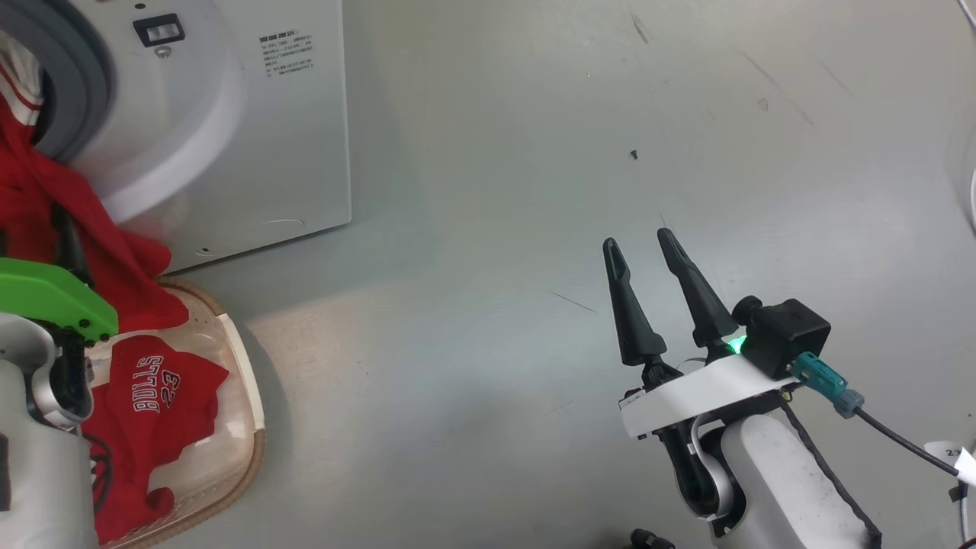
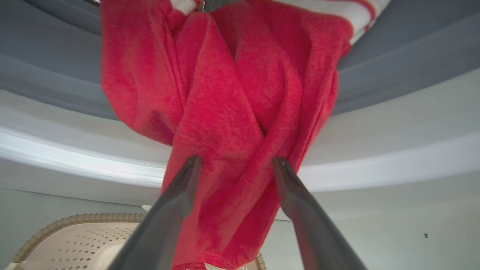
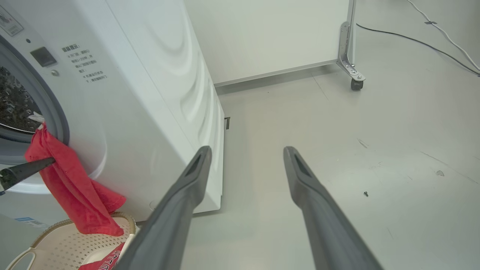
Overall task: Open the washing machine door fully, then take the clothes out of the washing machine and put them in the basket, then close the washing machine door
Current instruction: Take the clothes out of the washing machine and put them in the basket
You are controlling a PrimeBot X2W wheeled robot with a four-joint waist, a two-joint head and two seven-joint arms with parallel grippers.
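Unloading under way: a red garment spills from the mouth of the washing machine over its grey gasket. Its hem reaches the basket just below, where a second piece printed "BULLS 23" already lies. The left gripper stands with fingers apart on either side of the hanging cloth, not pinching it. The right gripper, also spread and empty, hovers over the floor well away. The next move likely calls for closing on that fold and drawing it down, clear of the machine, into the basket.
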